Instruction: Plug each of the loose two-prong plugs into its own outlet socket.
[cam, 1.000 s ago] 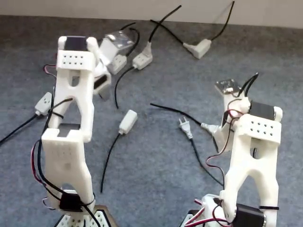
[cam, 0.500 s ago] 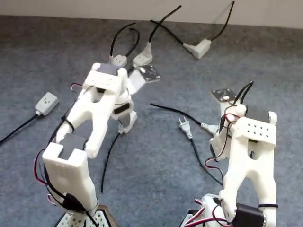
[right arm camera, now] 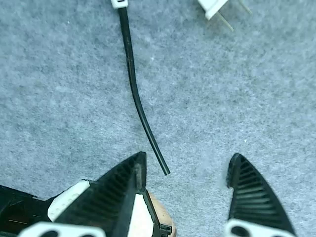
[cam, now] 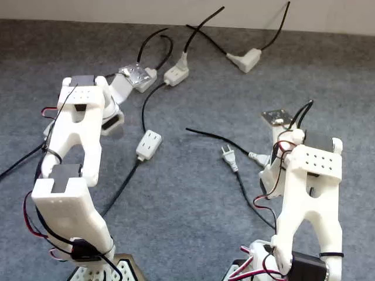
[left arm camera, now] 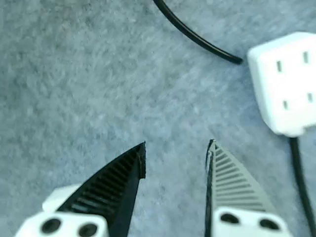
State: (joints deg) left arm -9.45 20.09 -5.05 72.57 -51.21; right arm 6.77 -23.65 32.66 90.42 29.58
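Observation:
A white outlet socket (cam: 148,144) on a black cord lies face up on the grey carpet, and its slotted face (left arm camera: 284,84) is just beyond my left gripper (left arm camera: 175,148). That gripper is open with nothing in it, low over bare carpet to the socket's left (cam: 112,122). A loose two-prong plug (cam: 229,156) lies mid-table, with a second white plug (cam: 255,157) beside it. My right gripper (right arm camera: 187,163) is open over a loose black cord end (right arm camera: 140,108), with a plug's prongs (right arm camera: 219,9) further ahead.
Two more white sockets (cam: 176,74) (cam: 147,74) lie at the back with their black cords. A white angled plug (cam: 246,59) sits back right near the wall. Cords cross the carpet between the arms.
My left arm swung over the middle socket, then back to the left. That socket now lies face up, slightly further left. The right arm shifted only a little.

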